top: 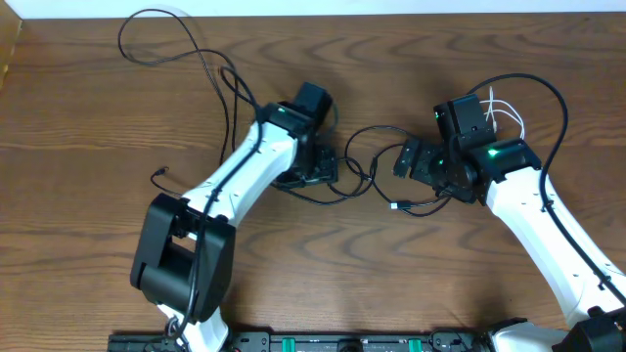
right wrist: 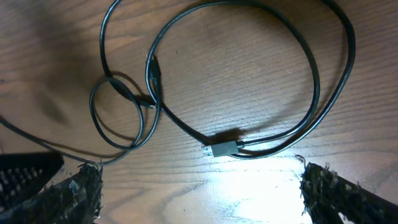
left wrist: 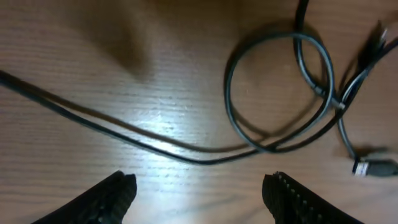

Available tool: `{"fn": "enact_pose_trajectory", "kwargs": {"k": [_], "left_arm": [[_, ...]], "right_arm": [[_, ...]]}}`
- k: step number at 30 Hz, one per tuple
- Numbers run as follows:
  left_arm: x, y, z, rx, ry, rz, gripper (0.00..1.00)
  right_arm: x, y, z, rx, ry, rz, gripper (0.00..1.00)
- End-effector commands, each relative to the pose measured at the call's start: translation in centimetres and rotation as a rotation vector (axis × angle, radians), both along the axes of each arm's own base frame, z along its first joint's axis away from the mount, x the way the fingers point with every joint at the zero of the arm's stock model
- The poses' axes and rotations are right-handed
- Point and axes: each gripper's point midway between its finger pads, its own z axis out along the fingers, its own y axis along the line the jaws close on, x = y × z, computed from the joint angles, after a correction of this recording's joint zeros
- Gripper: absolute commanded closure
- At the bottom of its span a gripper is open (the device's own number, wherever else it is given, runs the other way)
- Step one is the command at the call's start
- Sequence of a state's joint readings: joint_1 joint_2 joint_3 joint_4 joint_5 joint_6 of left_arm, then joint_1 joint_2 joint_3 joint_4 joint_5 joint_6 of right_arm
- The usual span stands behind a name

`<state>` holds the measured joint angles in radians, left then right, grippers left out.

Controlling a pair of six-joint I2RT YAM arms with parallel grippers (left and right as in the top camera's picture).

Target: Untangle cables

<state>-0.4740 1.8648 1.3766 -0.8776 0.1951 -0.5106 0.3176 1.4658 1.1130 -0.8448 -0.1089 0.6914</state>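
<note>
Overhead view, supplemented by both wrist views. Thin black flexible cables (top: 364, 156) were recorded lying on a brown wood-grain table (top: 78, 117). They were gathered at mid-table into a tangle. At the heart of the tangle a small closed loop (left wrist: 280, 93) was formed where the strands crossed, and this loop serves as the landmark.

The left gripper (top: 315, 168), black with two ribbed fingers, was held just to the left of the small closed loop. In the left wrist view its fingers were seen spread apart over bare wood, with nothing between them. A single black strand (left wrist: 124, 134) was seen passing just beyond the fingertips.

The right gripper (top: 409, 156) was held just to the right of the small closed loop. Its fingers were seen at their widest, and nothing was gripped. One strand was seen ending close beside one fingertip, though contact could not be judged.

A wide oval loop (right wrist: 317, 87) was laid out to the right of the landmark. Its end was finished by a flat silver-tipped plug (right wrist: 222, 148), which lay on the table just beside that loop's lower run.

From the landmark, a long strand was led away leftwards to a large open loop (top: 147, 39) at the far side of the table.
</note>
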Motion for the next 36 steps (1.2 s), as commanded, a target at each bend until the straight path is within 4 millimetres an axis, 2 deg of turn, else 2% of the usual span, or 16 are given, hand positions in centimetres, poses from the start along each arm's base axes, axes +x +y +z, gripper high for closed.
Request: {"fn": "enact_pose_trajectory", "kwargs": {"k": [1,4,9,12,17,21,25,26,30,34,36], "left_arm": [[0.7,0.4,-0.8,0.068,-0.037,0.118,0.30],[0.6,-0.2,-1.2,0.053,-0.036,0.199,0.37],[0.3,-1.4,-2.3,0.050,-0.034,0.246,0.39],[0.0,-2.2,-3.7,0.064,-0.018,0.256,0.39],[-0.3,-2.6,-6.0,0.079,0.024,0.275,0.40],[-0.3,-2.5,-6.9,0.089,0.033,0.278,0.45],[0.0,-2.3,-6.9,0.103,0.016,0.280,0.65],[0.1,-2.1,-6.9,0.113,0.008,0.280,0.67],[0.7,-1.1,-6.8,0.168,-0.043,0.206,0.90],[1.5,-0.1,-6.5,0.210,-0.078,0.040,0.92],[2.1,0.8,-5.3,0.225,-0.081,-0.041,0.93]], "right_arm": [[0.0,0.0,0.1,-0.003,0.005,0.016,0.01],[-0.1,0.0,0.1,-0.003,0.007,0.016,0.01],[-0.1,0.0,0.1,-0.003,0.007,0.016,0.01],[-0.1,0.0,0.1,-0.003,0.008,0.016,0.01],[-0.3,0.0,0.0,-0.006,0.015,0.016,0.01],[-0.3,-0.1,0.0,-0.007,0.015,0.019,0.01],[-0.3,-0.1,0.0,-0.007,0.015,0.019,0.01],[-0.3,-0.1,0.0,-0.007,0.015,0.019,0.01],[-0.3,-0.1,0.0,-0.008,0.017,0.019,0.01],[-0.3,-0.1,0.0,-0.008,0.018,0.019,0.01],[-0.3,-0.1,0.0,-0.008,0.018,0.019,0.01]]}}
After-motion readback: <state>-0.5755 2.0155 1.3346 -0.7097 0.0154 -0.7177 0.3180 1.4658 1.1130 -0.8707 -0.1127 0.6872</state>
